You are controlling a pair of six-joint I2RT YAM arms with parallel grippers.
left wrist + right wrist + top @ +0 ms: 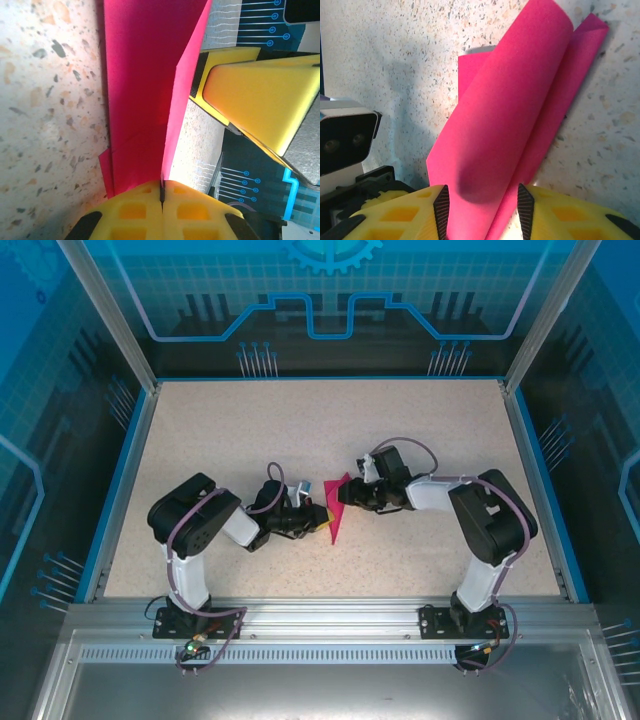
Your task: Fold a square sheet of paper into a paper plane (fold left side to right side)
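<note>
The magenta-pink sheet of paper lies partly folded in the middle of the table, between the two grippers. My left gripper comes in from the left and is shut on the paper's raised edge; its yellow fingertips pinch that thin layer upright. My right gripper reaches in from the right. Its jaws stand apart on either side of a curled-over flap of the paper, which bulges as a loose roll above the flat layer on the table. In the left wrist view, the right gripper's yellow finger shows close beside the paper.
The speckled table top has blue side rails and a metal front edge. The left wrist's white camera housing sits close to the paper on the left of the right wrist view. The two arms nearly meet at the centre.
</note>
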